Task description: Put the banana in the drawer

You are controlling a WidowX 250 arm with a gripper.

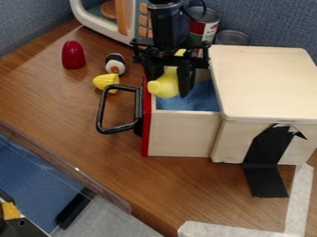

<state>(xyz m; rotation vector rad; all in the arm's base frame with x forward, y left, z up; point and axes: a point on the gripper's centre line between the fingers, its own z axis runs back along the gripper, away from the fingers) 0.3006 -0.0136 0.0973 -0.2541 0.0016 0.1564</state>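
Cans (204, 28) behind drawer (182, 134), yellow toy (106, 82) near handle (101, 111)

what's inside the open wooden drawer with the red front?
Blue lining, with a yellow banana at the black gripper; can't tell if it touches bottom. Anything behind the gripper or under the cream box top is hidden.

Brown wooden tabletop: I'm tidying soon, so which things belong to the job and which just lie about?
For the job:
- yellow toy banana
- pale wooden drawer with red front
- black two-finger gripper

Just lying about:
- glossy red rounded piece
- black-and-white sushi-like toy
- small yellow ridged toy
- silvery metal cans
- white toy microwave
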